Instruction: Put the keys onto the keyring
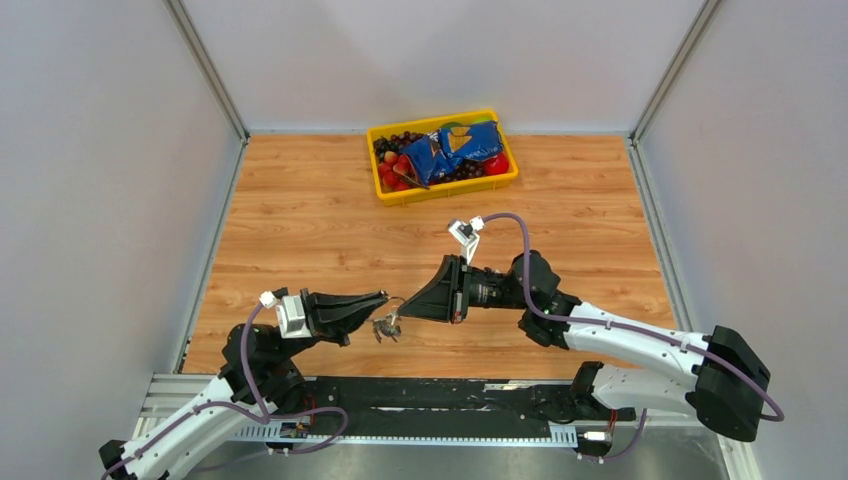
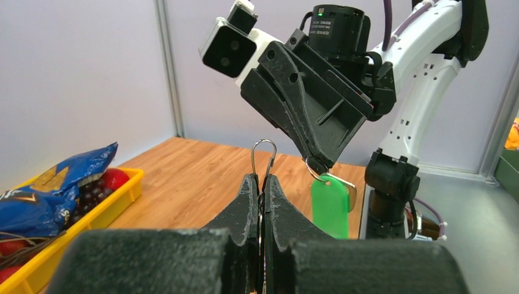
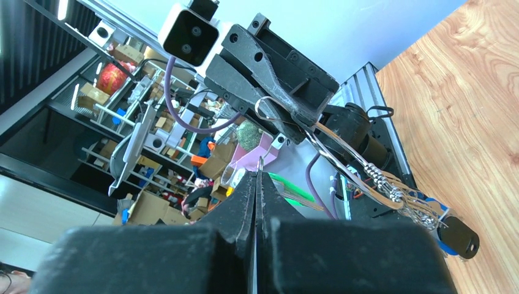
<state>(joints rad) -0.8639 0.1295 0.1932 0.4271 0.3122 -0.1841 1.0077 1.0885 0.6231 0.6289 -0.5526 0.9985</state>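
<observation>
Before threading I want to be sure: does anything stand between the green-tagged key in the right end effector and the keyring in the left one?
Nothing visible does. The green-tagged key hangs from the right end effector beside the keyring, which sticks out of the left end effector; only air separates them.

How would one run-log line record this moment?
left end effector: shut on keyring | right end effector: shut on green-tagged key | key not yet on ring

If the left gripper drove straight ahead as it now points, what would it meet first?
Probably the right gripper, tips just ahead, holding the green-tagged key; the keyring loop sticking out of the left gripper would touch first. Depth is uncertain.
</observation>
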